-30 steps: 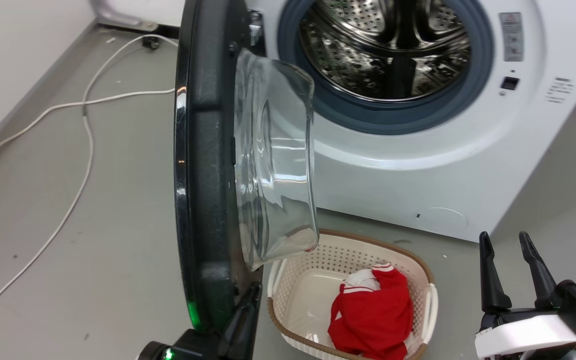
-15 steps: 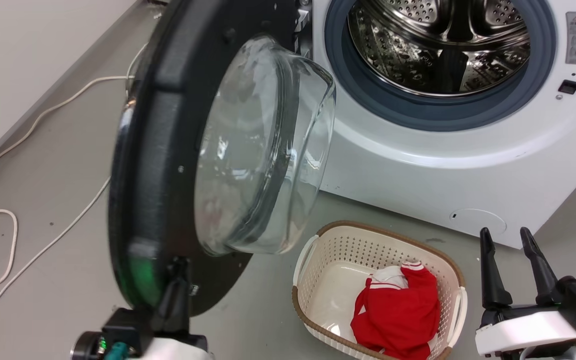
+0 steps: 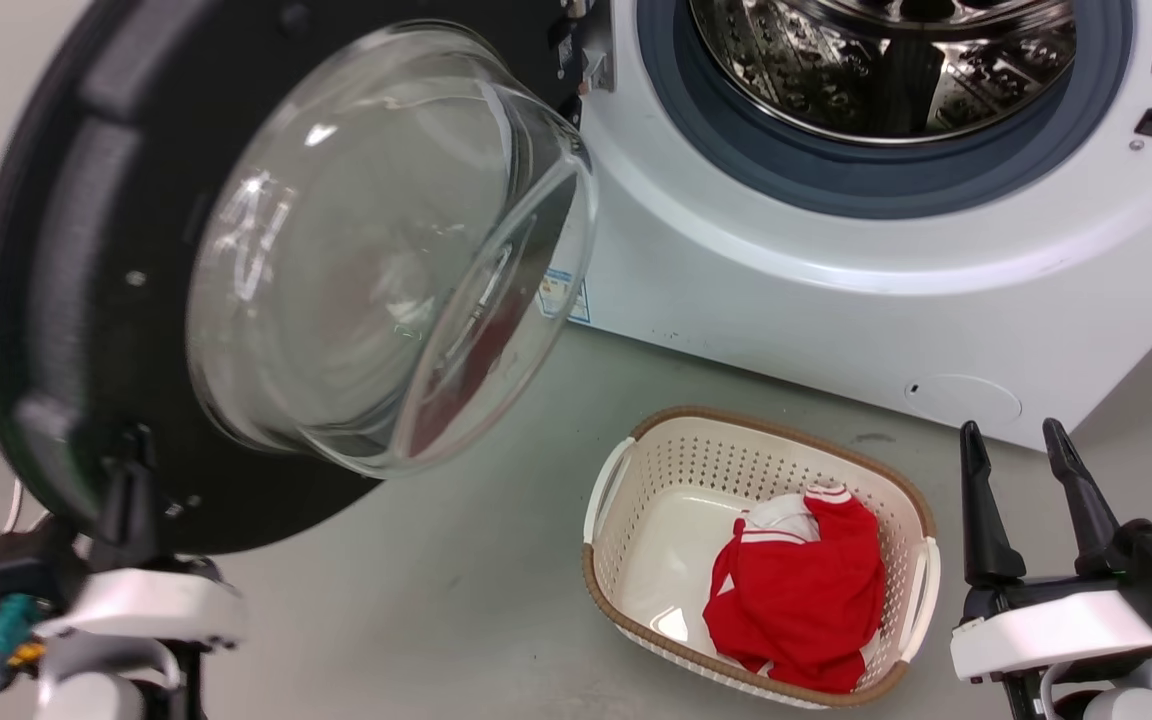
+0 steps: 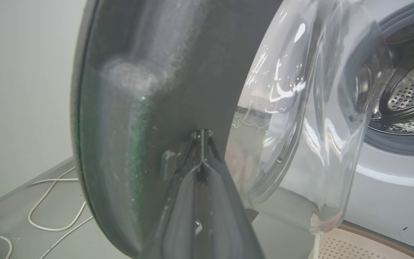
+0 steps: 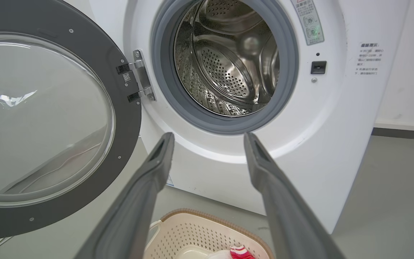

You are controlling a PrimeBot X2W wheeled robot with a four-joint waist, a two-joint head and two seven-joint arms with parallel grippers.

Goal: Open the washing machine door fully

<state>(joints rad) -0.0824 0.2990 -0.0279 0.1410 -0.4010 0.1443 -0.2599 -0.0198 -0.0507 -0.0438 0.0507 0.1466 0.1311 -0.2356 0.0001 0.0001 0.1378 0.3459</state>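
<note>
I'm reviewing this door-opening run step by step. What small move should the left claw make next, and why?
Probably push the washing machine door a little more round its hinge, away from the drum opening. The left claw, shut, has its tips on the door's black inner rim, and the door stands angled off the washing machine front, so it may have swing left.

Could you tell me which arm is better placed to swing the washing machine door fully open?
Left. The left gripper, shut, rests its tips against the inner face of the washing machine door, while the right gripper hangs open beside the laundry basket, clear of the door.
</note>
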